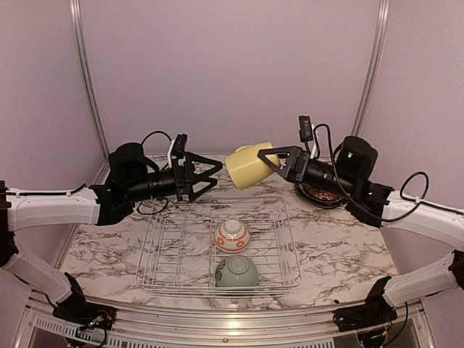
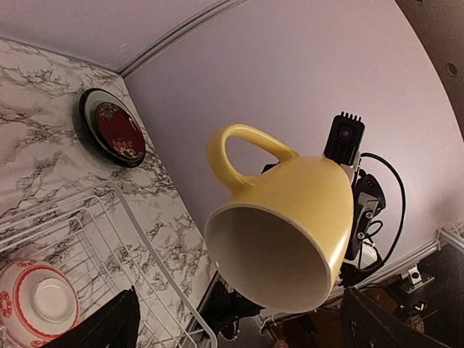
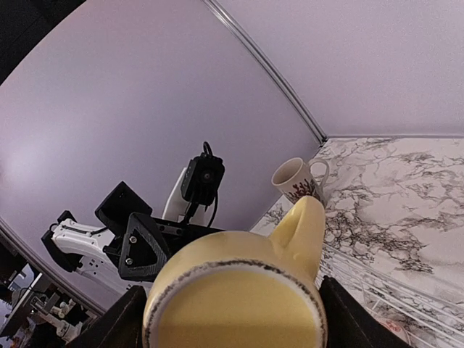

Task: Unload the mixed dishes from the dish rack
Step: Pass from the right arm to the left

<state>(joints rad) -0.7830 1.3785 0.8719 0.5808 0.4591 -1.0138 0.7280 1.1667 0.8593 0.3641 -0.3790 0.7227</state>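
Marble worktop [image 1: 348,246]: dark red floral plate [image 1: 319,194] at far-right edge; my right gripper [image 1: 270,161] clamps small yellow cup [image 1: 249,167] above silver wire dish rack [image 1: 292,246], left gripper [image 1: 216,176] spread empty; white-and-red bowl [image 1: 232,235], pale green bowl [image 1: 236,272] inside.

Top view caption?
Right gripper holds yellow cup toward open left gripper; white-and-red bowl and green bowl in dish rack.

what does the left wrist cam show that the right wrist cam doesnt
Only the left wrist view: the dark red floral plate, the white-and-red bowl, and the white inside of the small yellow cup. Only the right wrist view: the tall cream patterned mug and the cup's underside. Both: the cup itself, wires of the dish rack, and the marble table.
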